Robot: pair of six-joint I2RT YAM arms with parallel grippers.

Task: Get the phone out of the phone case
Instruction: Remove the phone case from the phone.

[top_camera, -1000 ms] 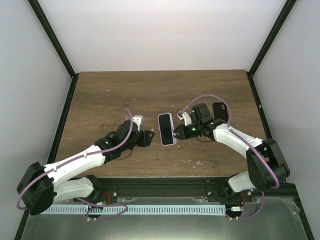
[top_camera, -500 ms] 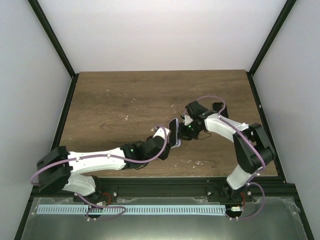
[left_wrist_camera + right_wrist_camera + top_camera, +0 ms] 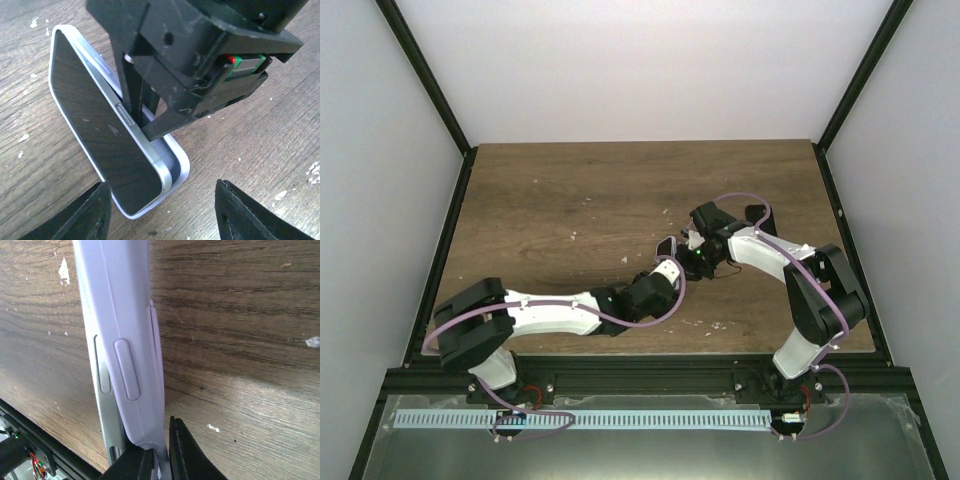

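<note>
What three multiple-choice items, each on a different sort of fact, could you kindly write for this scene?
1. The phone case lies: A between the left gripper and right gripper; B at the far-left corner; C behind the arm bases.
2. Its colour: A green; B pale lilac; C red.
3. The left gripper is: A open; B shut on the case; C out of view.
Answers: 1 A, the top view shows both grippers meeting at it; 2 B, lilac in the right wrist view; 3 A, its jaws stand wide apart.
</note>
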